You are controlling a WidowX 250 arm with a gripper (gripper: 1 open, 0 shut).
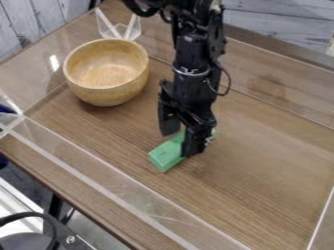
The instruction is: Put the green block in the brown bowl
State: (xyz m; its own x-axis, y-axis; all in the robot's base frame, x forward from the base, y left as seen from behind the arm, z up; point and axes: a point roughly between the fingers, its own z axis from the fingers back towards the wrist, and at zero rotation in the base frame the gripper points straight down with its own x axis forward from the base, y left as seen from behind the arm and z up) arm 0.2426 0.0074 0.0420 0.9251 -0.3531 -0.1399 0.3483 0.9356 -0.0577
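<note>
The green block (166,156) lies flat on the wooden table, near its front edge, and its near half and a bit of its far end show. My gripper (185,137) points straight down over the block's far end, low above the table, jaws open, with one black finger (198,140) covering part of the block. Whether the fingers touch the block I cannot tell. The brown bowl (105,71) stands to the upper left, upright and with nothing in it.
A clear plastic wall (78,181) rims the table along the front and left sides. A folded clear piece (119,26) stands behind the bowl. A black round object (29,232) sits below the table's front-left corner.
</note>
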